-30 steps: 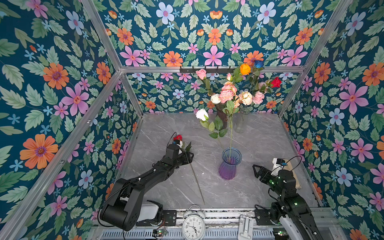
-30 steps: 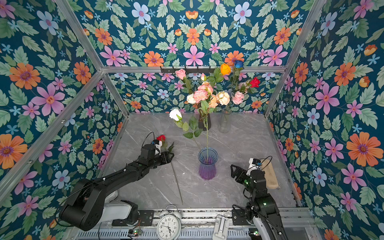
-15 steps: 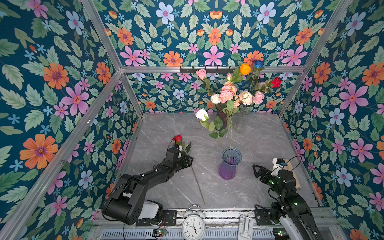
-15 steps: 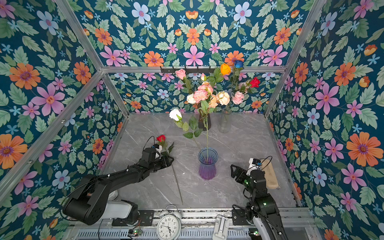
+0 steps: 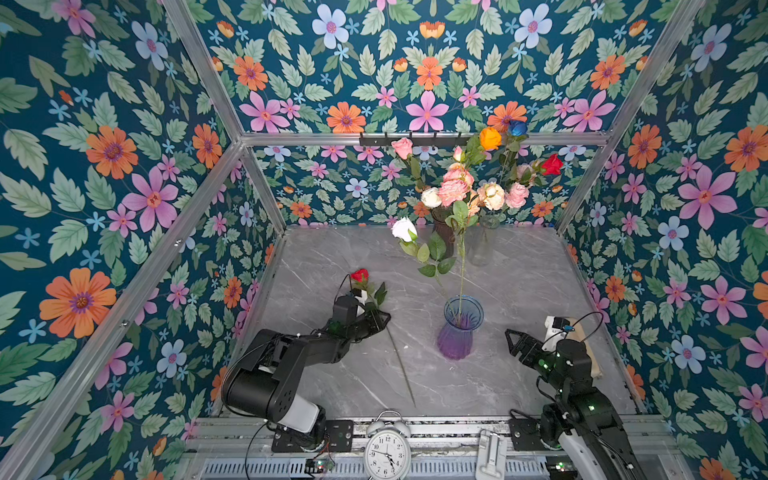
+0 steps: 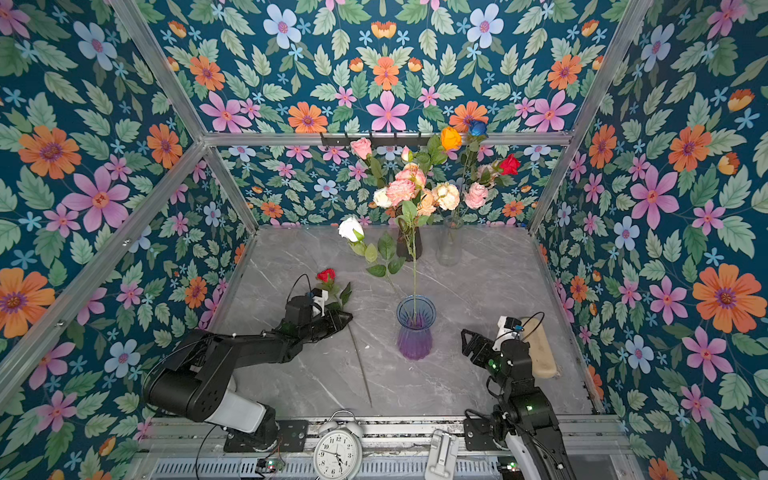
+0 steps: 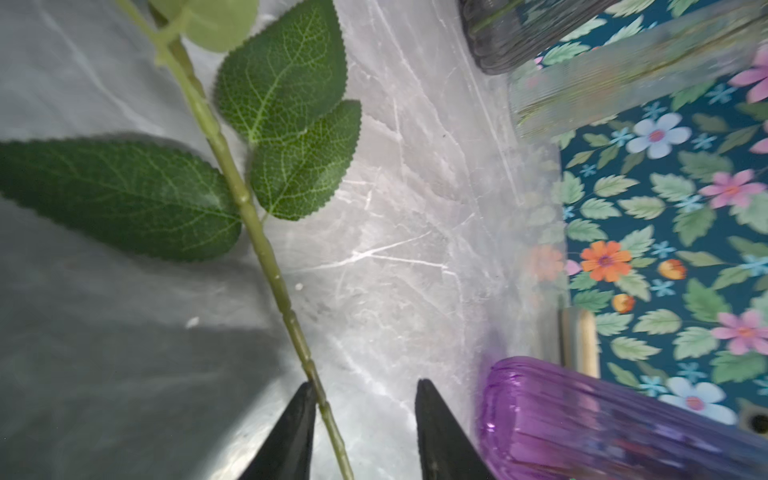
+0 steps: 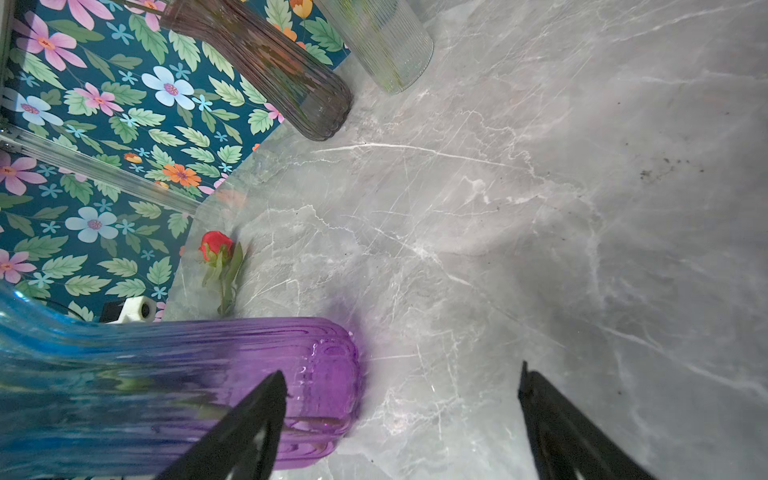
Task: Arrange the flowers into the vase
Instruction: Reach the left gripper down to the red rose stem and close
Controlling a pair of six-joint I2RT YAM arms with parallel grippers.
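R tool (image 8: pixel 401 370): jaws wide apart, nothing btwn them, parked low just beside the purple vase (image 5: pixel 457 340). L tool (image 7: pixel 361 384): jaws part-open astride the red rose (image 5: pixel 360 275) stem. The stem touches one finger and the other stands clear, so no grip yet. Rose lies along the tabletop (image 5: pixel 532 282), left of the vase, head toward the back wall.

Step, as I read it: pick up the rose. To do it well, centre the stem btwn the jaws and pinch below the leaves (image 7: pixel 282 83), not on them. Then lift head-up so the long stem clears the rim w/o knocking the white rose (image 5: pixel 404 228) already in the vase.

Far back: dark vase (image 5: pixel 444 237) & clear vase (image 5: pixel 482 249), both w/ flowers.
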